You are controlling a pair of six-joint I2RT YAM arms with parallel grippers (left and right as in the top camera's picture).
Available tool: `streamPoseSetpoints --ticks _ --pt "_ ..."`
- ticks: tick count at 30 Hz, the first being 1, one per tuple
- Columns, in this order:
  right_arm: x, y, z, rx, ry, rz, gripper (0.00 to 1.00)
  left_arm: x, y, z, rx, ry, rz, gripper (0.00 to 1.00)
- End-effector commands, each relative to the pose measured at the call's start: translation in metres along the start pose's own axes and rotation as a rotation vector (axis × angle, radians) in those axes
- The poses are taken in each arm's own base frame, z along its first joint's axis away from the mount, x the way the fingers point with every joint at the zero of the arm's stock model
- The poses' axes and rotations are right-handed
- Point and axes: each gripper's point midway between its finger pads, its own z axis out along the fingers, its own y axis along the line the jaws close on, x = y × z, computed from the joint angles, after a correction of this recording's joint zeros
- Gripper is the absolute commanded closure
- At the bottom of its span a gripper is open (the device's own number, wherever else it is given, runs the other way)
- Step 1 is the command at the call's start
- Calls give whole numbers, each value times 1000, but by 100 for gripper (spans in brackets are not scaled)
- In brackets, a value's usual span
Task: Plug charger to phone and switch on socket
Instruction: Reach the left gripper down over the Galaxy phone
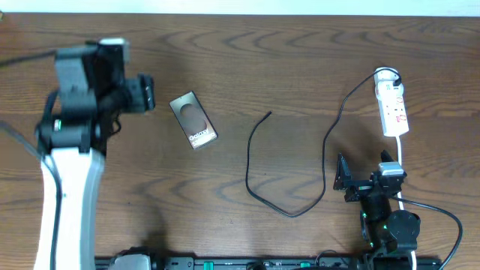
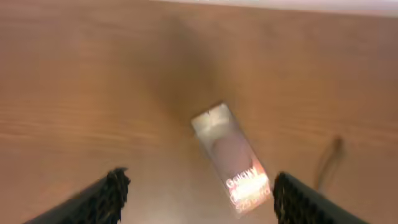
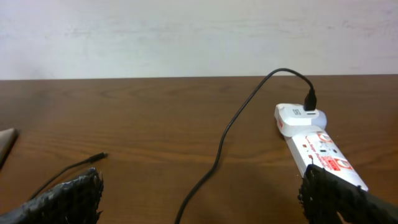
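3 things, by size: the socket (image 1: 393, 109), a rigid white strip lying far right, is probably light enough to skid, so its switch wants a straight downward press; the phone (image 1: 193, 120), flat at left-centre, looks glossy and slippery, best pinched across its silvery long edges; the charger (image 1: 248, 169), limp and thin between them, is best gripped just behind its plug tip (image 1: 268, 115). Left gripper (image 2: 199, 190) is part open and right gripper (image 3: 199, 193) gapes wide, both empty.
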Motion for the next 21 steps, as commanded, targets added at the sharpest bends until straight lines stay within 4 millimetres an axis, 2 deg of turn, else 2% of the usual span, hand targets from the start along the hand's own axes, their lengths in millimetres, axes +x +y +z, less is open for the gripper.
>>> streamPoseSetpoints --ticks 1,7,14,18,21 --pt "1 1 0 -4 3 -1 1 -3 -19 17 42 166 -4 24" --pt "1 1 0 -4 3 -1 1 32 -34 54 78 401 -4 24" --pt "1 1 0 -4 3 -1 1 45 -47 89 164 479 -53 25" --pt "1 1 0 -4 3 -1 1 52 -35 114 25 520 -344 26" --pt "1 1 0 -4 3 -1 1 67 -19 133 -141 548 -425 26"
